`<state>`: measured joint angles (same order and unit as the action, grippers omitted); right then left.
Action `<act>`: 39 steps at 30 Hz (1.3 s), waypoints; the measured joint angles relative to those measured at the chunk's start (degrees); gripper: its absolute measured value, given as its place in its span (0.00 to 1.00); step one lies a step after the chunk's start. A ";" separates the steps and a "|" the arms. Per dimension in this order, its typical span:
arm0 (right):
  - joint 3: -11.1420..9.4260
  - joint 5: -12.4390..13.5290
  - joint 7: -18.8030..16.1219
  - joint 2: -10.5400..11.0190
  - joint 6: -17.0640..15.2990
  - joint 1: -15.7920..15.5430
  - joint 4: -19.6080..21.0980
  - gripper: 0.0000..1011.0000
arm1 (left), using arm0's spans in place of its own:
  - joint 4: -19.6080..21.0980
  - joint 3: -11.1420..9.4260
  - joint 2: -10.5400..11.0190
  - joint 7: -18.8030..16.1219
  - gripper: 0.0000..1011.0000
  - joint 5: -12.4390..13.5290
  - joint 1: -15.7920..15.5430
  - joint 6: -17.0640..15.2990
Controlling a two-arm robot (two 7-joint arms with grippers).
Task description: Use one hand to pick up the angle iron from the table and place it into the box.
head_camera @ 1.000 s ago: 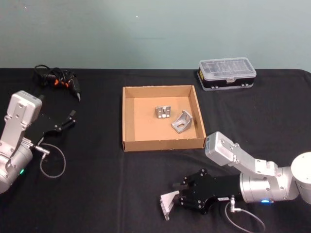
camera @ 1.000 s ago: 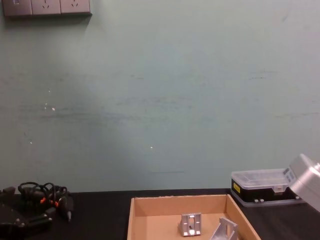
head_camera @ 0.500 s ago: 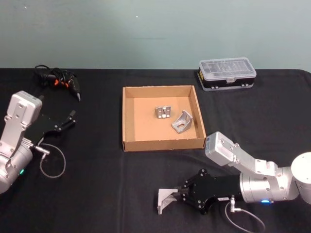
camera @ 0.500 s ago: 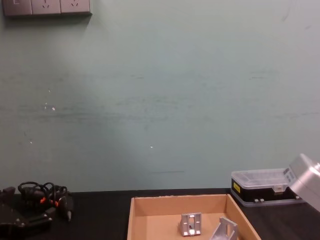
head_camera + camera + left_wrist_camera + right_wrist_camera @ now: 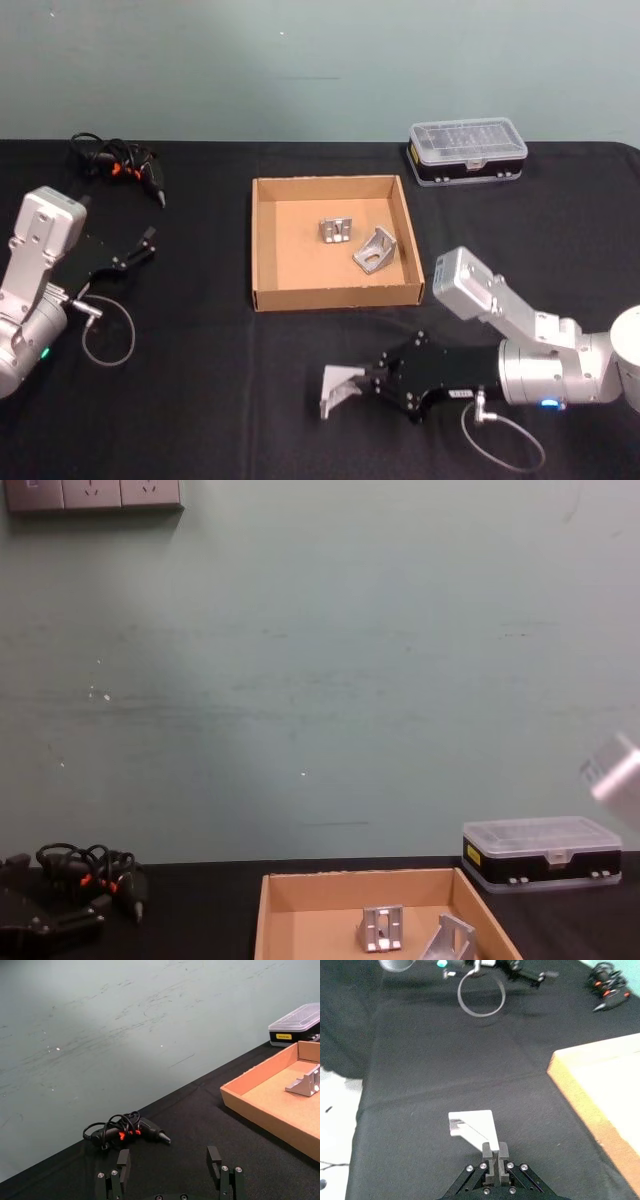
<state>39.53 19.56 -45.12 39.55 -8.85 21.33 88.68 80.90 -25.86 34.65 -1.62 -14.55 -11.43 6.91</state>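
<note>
The right gripper, fingers clamped on the silver metal angle iron, had lifted it off the flat black table toward the tan cardboard box. The left gripper stayed parked, fingers wide.

You're looking at a lab or test bench: black-draped table against a bare, scuffed pale-green wall, wall sockets upper left of the chest view, parts case upper right of the head view, cable tangle upper left.
</note>
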 joint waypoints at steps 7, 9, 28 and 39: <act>-2.72 2.65 5.00 -1.48 -5.23 0.24 2.09 0.06 | 0.00 0.00 0.00 0.00 0.99 0.00 0.00 0.00; -3.29 3.04 7.03 -2.66 -7.56 1.06 2.15 0.06 | 0.00 0.00 0.00 0.00 0.99 0.00 0.00 0.00; -2.48 -0.70 19.28 -17.77 -22.92 11.82 -8.93 0.06 | 0.00 0.00 0.00 0.00 0.99 0.00 0.00 0.00; -1.75 -3.44 21.12 -22.68 -23.62 14.21 -14.91 0.06 | 0.00 0.00 0.00 0.00 0.99 0.00 0.00 0.00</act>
<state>37.78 16.12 -24.00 16.87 -32.48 35.54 73.77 80.90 -25.86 34.65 -1.62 -14.55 -11.43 6.90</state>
